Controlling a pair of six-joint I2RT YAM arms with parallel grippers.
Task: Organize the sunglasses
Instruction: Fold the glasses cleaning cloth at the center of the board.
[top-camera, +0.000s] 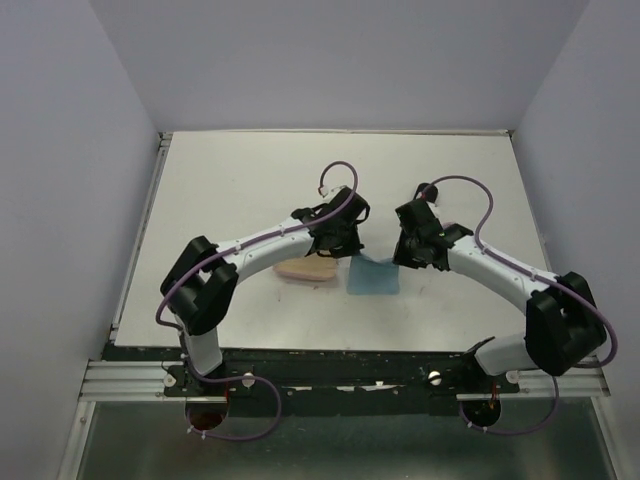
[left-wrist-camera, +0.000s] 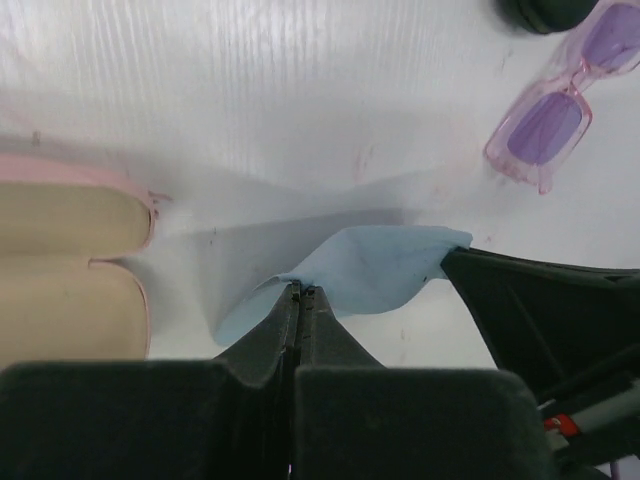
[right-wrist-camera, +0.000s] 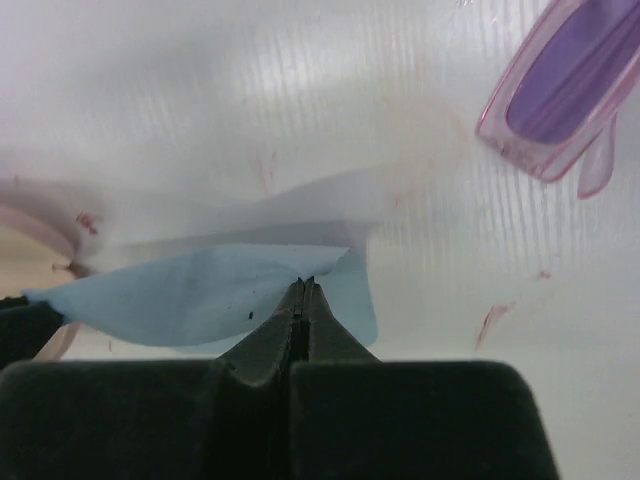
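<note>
A pale pink-purple pair of sunglasses (left-wrist-camera: 545, 125) lies on the white table, seen at the upper right of both wrist views (right-wrist-camera: 565, 80). Between the arms a light blue cloth (top-camera: 373, 277) is held up off the table by two corners. My left gripper (left-wrist-camera: 303, 290) is shut on one corner of the cloth (left-wrist-camera: 375, 265). My right gripper (right-wrist-camera: 305, 283) is shut on the other corner of the cloth (right-wrist-camera: 190, 295). In the top view the left gripper (top-camera: 348, 250) and right gripper (top-camera: 402, 258) stand close together above the cloth.
An open pink case (top-camera: 308, 270) with beige lining (left-wrist-camera: 70, 270) lies just left of the cloth, under the left arm. A dark rounded object (left-wrist-camera: 545, 12) sits by the sunglasses at the frame's top edge. White walls enclose the table on three sides.
</note>
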